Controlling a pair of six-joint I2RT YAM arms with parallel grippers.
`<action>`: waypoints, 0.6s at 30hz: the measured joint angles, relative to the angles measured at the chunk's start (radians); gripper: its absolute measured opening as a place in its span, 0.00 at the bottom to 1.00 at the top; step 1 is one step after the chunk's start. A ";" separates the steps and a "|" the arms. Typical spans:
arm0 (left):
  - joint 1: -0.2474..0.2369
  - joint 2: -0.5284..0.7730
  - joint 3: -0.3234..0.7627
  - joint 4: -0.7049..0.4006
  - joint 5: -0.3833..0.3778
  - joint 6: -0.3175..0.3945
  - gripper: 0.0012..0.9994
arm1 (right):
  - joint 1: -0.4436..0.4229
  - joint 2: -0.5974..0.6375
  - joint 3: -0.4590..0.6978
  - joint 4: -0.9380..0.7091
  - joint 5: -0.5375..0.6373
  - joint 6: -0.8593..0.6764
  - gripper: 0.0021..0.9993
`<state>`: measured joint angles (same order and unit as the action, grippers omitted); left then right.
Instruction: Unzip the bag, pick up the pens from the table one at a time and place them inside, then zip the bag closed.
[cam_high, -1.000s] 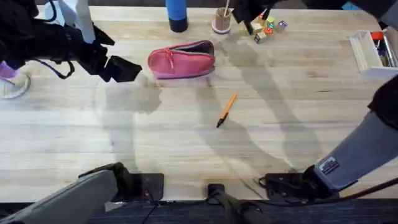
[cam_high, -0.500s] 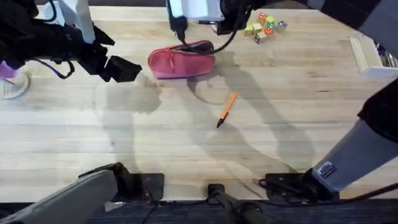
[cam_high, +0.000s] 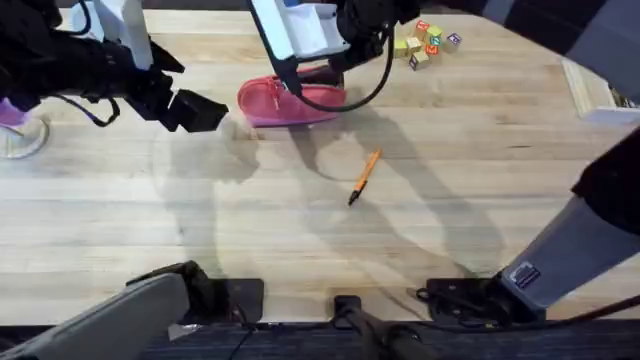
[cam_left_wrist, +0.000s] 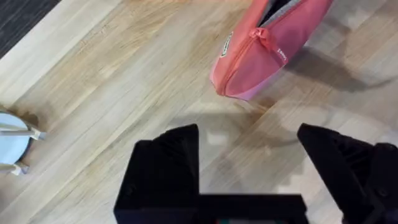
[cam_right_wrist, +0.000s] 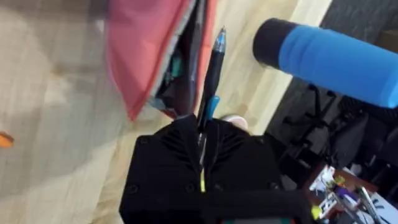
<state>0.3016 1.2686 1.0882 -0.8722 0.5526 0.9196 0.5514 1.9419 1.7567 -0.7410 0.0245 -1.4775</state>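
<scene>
The bag lies on the worktop at about 12 o'clock in the overhead view, close to the far edge. A small pale label sits on its end beside the zipper; its writing is too small to read.

The right hand is pressed tight on the black pen, which points along the bag's gaping mouth with its tip beside the bag's edge. That grip shows in the right wrist view; overhead the arm covers the bag's upper edge and the pen is hidden. The blue bottle appears beyond the bag in the right wrist view.

The left hand has its 2 fingers spread wide and holds nothing. Overhead it sits at about 10 o'clock, just beside the bag's left end and apart from it.

The orange pen lies alone near the middle of the worktop, slanted, with bare wood on all sides. Coloured blocks sit at about 1 o'clock by the far edge, and a white tray at about 2 o'clock by the right edge.
</scene>
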 joint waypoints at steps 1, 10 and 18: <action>0.000 0.000 0.000 0.000 0.000 0.000 0.99 | 0.000 0.001 -0.004 -0.005 -0.006 -0.001 0.03; 0.000 0.000 0.000 0.000 0.000 0.000 0.99 | 0.000 0.019 -0.039 -0.016 -0.033 -0.005 0.03; 0.000 0.000 0.000 0.000 0.000 0.000 0.99 | 0.000 0.078 -0.047 -0.001 -0.033 -0.005 0.03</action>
<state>0.3016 1.2686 1.0882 -0.8722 0.5526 0.9199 0.5514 2.0201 1.7100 -0.7419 -0.0082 -1.4826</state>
